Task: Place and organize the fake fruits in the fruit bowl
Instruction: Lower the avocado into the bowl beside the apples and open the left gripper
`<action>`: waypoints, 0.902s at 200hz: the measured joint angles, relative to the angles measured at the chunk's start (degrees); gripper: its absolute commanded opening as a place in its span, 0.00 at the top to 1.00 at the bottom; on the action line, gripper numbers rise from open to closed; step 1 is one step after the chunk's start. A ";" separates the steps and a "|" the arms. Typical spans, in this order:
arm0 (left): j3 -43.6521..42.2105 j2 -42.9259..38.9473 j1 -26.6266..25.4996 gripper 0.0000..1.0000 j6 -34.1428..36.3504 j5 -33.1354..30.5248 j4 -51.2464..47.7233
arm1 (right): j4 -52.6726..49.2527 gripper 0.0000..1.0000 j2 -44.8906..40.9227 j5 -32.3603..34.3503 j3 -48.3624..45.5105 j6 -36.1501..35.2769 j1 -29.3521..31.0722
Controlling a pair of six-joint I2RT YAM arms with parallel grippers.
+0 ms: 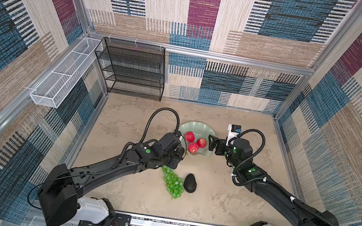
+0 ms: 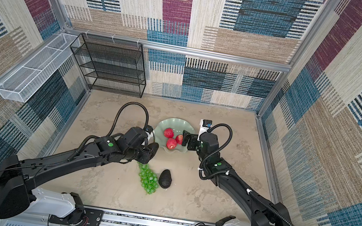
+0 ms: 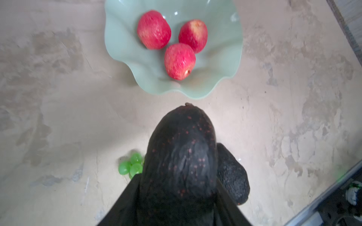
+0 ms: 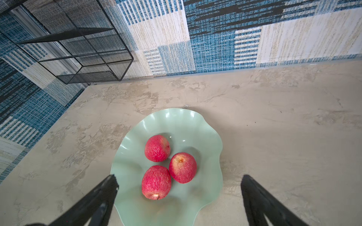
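Top views, both: left pincer [image 2: 147,154] clamps a dark avocado [image 3: 182,152] just left of the fruit bowl [image 1: 193,127] and its near rim. Grapes [image 1: 172,183] and the second avocado [image 1: 190,183] lie side by side on the bench [image 1: 121,133], nearer. Three red apples [image 1: 193,147] sit in the bowl, and the right pincer [image 1: 211,144] gapes wide over its right rim.

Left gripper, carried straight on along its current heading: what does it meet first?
Shut on an avocado, the left gripper points at the near rim of the fruit bowl; that likely comes first, the nearest apple just behind. Height above the rim is unclear.
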 measured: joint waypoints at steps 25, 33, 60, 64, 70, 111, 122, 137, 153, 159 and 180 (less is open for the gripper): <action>7.78 6.29 3.08 0.54 0.92 -1.16 2.32 | 0.00 0.00 -0.11 -0.46 0.07 0.13 0.00; 9.86 8.48 3.85 0.54 1.38 -1.27 3.17 | -0.26 0.00 -0.44 -0.66 0.04 0.13 0.00; 17.03 17.51 6.27 0.55 2.19 -1.16 4.96 | -0.35 0.00 -1.79 -0.63 -0.57 0.17 0.00; 17.92 18.86 6.60 0.55 2.21 -1.11 5.01 | -0.37 0.00 -1.90 -0.63 -0.70 0.22 0.00; 19.26 20.79 7.06 0.55 2.23 -1.07 4.98 | -0.39 0.00 -2.03 -0.63 -0.92 0.37 0.00; 24.35 30.12 9.03 0.56 1.73 -1.03 4.15 | -1.25 0.00 -2.54 -0.63 -1.66 0.61 0.00; 24.76 31.30 9.07 0.56 1.64 -0.96 3.85 | -1.22 0.00 -2.58 -0.63 -1.70 0.61 0.00; 25.31 32.59 9.03 0.56 1.38 -0.04 3.43 | -1.20 0.00 -2.58 -0.63 -1.88 0.61 0.00; 26.08 33.62 9.03 0.56 0.98 0.48 2.49 | -1.20 0.00 -2.47 -0.66 -2.03 0.63 0.00; 26.38 33.94 9.03 0.56 0.68 0.50 2.10 | -1.16 0.00 -2.38 -0.66 -2.10 0.79 0.00; 27.19 34.97 9.03 0.54 -0.13 0.63 1.60 | -1.16 0.00 -2.08 -0.83 -2.23 0.92 0.00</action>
